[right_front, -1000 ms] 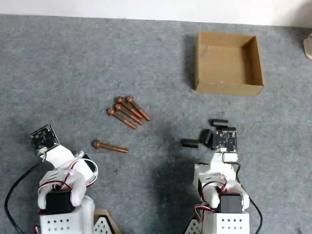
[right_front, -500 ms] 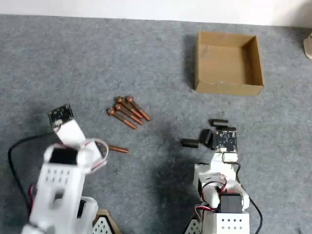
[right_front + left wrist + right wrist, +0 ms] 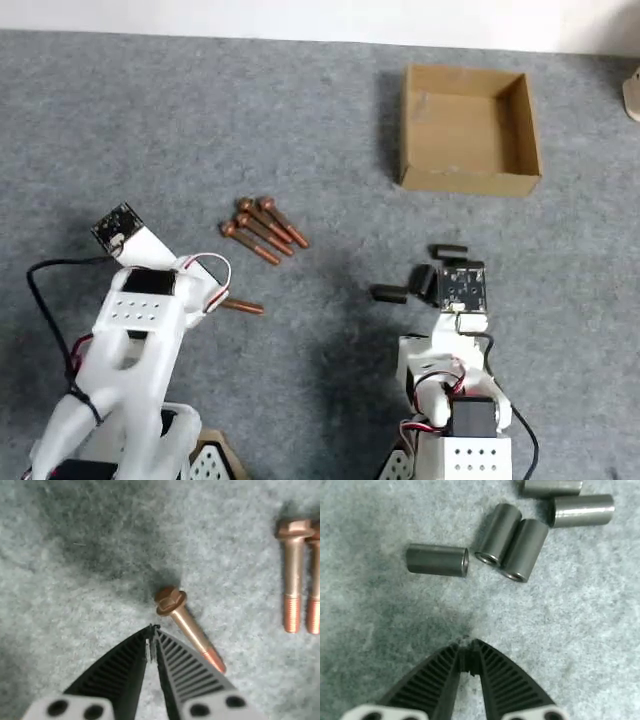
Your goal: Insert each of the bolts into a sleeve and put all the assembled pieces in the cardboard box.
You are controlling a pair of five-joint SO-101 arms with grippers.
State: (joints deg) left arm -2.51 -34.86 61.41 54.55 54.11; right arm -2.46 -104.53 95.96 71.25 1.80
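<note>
A lone copper bolt lies on the grey carpet, its hex head just past the tips of my left gripper, which is shut and holds nothing. From above, the left arm covers that bolt's head and leaves its threaded end showing. Several more bolts lie in a bunch farther out. My right gripper is shut and empty, a short way back from several dark metal sleeves, one of them lying apart. The cardboard box stands open at the far right.
Two bolts of the bunch show at the edge of the left wrist view. The sleeves lie around the right arm's wrist. Bare carpet stretches between the bolts and the box.
The left arm has risen from its folded pose and swung forward over the lone bolt, covering its head. The right arm, sleeves and box have not moved.
</note>
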